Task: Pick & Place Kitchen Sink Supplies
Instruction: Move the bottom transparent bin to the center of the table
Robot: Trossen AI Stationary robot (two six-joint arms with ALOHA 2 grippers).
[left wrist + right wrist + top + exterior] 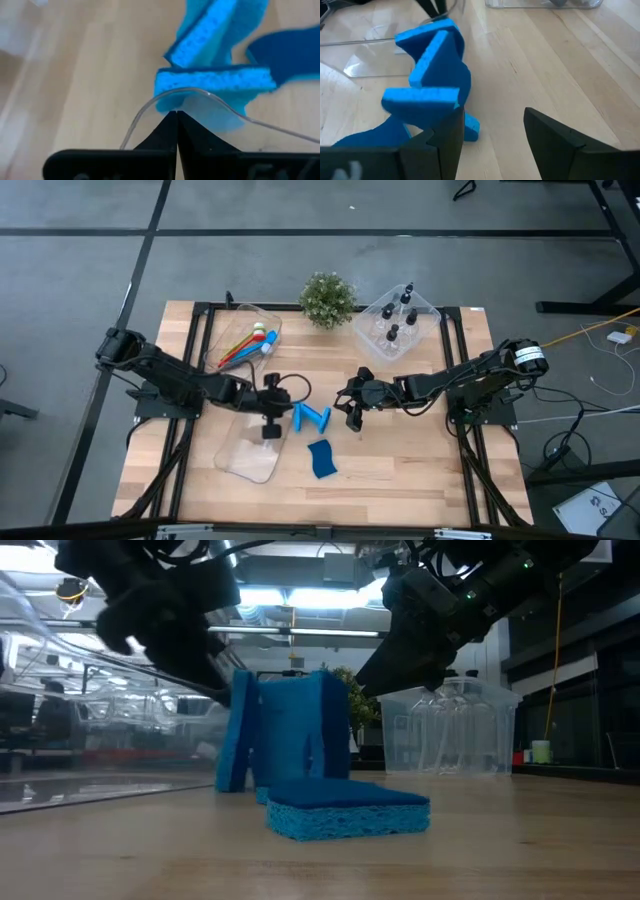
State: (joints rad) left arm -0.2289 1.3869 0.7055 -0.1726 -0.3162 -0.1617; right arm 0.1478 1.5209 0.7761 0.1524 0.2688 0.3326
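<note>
Holding brushes [245, 345], left bin [262, 320], bottles [396, 317], right bin [428, 308]

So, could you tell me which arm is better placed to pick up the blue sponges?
Right. Its claw is open beside the upright sponges, while the left claw is shut on the clear bin's rim.

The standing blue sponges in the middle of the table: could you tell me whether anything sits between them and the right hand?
Nothing visible does. The right hand is open beside the standing blue sponges, with only bare table between them.
</note>
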